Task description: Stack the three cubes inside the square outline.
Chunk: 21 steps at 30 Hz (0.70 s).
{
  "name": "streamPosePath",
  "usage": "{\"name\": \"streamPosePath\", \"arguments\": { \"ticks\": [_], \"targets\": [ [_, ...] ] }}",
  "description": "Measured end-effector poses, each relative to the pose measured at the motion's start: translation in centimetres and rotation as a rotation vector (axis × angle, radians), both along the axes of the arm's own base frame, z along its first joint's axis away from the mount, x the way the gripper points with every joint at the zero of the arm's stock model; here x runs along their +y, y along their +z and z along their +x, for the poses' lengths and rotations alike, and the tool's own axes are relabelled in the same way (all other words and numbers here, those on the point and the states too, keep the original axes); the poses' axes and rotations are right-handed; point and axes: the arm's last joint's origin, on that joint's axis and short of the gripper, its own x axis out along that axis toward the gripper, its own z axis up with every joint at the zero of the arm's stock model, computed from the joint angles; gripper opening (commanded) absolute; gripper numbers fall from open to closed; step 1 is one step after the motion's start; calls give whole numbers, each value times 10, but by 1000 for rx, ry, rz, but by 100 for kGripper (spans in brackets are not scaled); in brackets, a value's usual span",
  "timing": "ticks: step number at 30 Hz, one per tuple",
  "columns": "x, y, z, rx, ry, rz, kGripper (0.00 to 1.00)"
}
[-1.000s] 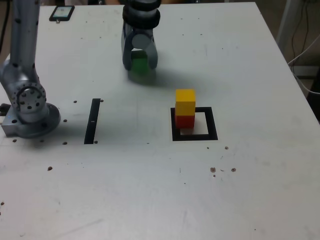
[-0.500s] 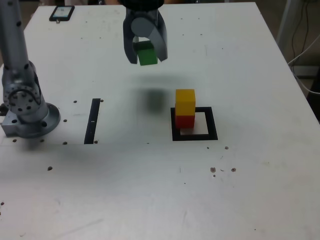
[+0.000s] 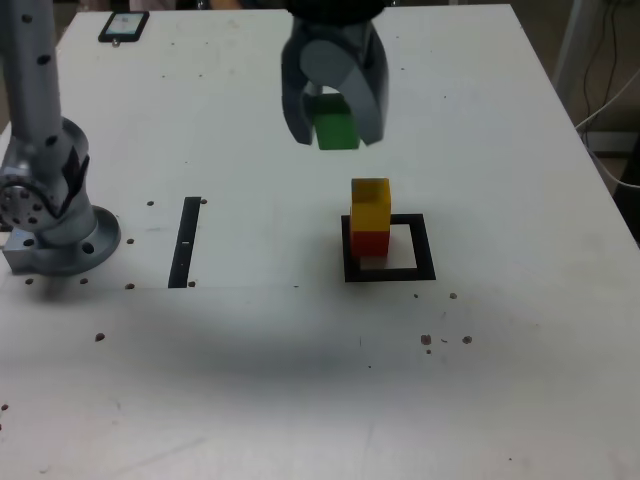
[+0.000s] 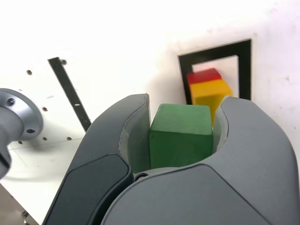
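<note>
The pincer (image 3: 335,128), clamped on the green cube (image 3: 334,128), risked toppling the yellow cube (image 3: 370,203) off the red cube (image 3: 369,242) if lowered off-centre.

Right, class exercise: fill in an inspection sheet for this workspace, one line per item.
Surface: white table, dotted with small dark holes.
Job's things: yellow cube on red cube, inside the square outline; green cube held in the air, above the stack and toward the exterior view's left.
Clutter: black strip; phone-like object at the far corner.
Grippers: gripper, jaws shut on the green cube.
Cables: some hang past the table's edge, exterior view's right.
Surroundings: arm base; a pale post and dark objects beyond the table's right edge.
</note>
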Motion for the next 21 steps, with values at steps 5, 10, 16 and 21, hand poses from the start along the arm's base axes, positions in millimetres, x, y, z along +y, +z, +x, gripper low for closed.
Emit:
{"name": "streamPosePath", "arguments": {
  "ticks": [5,10,16,21],
  "targets": [
    [-3,-15,16,37,8,0,26],
    [-9,-20,21,46,13,-11,26],
    [-10,-25,25,59,19,-11,26],
    [-11,-30,30,52,27,-13,26]
  ]
}}
